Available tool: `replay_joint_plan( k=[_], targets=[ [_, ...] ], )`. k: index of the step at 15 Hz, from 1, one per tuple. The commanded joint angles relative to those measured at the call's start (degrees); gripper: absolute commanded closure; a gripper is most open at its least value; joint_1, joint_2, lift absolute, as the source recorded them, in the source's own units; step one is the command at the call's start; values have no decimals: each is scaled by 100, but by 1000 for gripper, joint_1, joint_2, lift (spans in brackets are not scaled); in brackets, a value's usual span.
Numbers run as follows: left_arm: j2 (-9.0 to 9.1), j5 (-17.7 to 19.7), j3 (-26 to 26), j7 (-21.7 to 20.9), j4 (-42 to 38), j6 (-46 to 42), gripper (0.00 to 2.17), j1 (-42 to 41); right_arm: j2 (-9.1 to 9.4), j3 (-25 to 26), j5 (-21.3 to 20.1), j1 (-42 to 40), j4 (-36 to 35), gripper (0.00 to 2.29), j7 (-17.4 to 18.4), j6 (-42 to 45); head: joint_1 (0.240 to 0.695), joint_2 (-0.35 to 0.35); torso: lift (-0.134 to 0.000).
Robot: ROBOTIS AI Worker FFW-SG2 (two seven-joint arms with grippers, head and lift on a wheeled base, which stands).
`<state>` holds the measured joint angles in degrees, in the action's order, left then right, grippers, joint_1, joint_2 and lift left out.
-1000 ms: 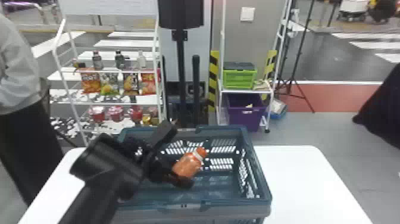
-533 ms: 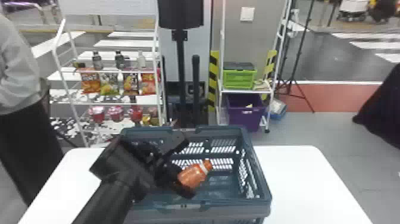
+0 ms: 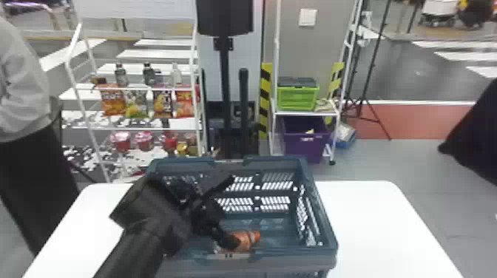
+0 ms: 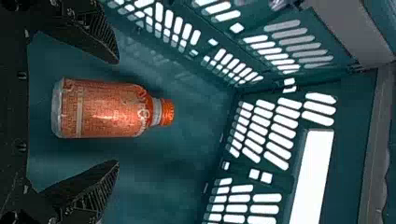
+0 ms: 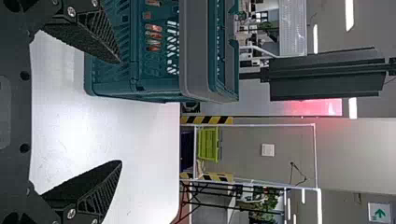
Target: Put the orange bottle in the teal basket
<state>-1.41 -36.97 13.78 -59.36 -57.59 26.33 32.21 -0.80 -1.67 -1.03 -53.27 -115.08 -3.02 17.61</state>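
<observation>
Left claw (image 4: 116,112) has both fingers wide apart, with the orange bottle (image 4: 102,109) between them inside the teal basket (image 3: 296,256), which I judge is for leaving it there.

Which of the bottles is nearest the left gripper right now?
The orange bottle, inside the teal basket and showing between the left gripper's open fingers. The other bottles are on the white rack beyond the table.

Bottle (image 4: 100,109): orange | basket (image 4: 187,149): teal | table (image 3: 373,229): white | bin (image 3: 305,142): purple | posts (image 3: 265,99): yellow-black stripes
</observation>
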Motion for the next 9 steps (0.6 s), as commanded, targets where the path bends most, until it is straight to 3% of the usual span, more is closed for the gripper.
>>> replay_joint_plan(
  k=[1, 6, 9],
  targets=[
    [-35, 137, -253, 108, -754, 18, 140, -295, 1, 0, 6, -26, -14, 127, -6, 1, 499, 0, 0],
    [44, 348, -1220, -199, -2960, 686, 140, -910, 10, 53, -3, -122, -50, 127, -6, 36, 499, 0, 0],
    [155, 1218, -1950, 91, -4744, 1547, 144, -1859, 1, 88, -29, -140, -155, 127, -15, 36, 499, 0, 0]
  ],
)
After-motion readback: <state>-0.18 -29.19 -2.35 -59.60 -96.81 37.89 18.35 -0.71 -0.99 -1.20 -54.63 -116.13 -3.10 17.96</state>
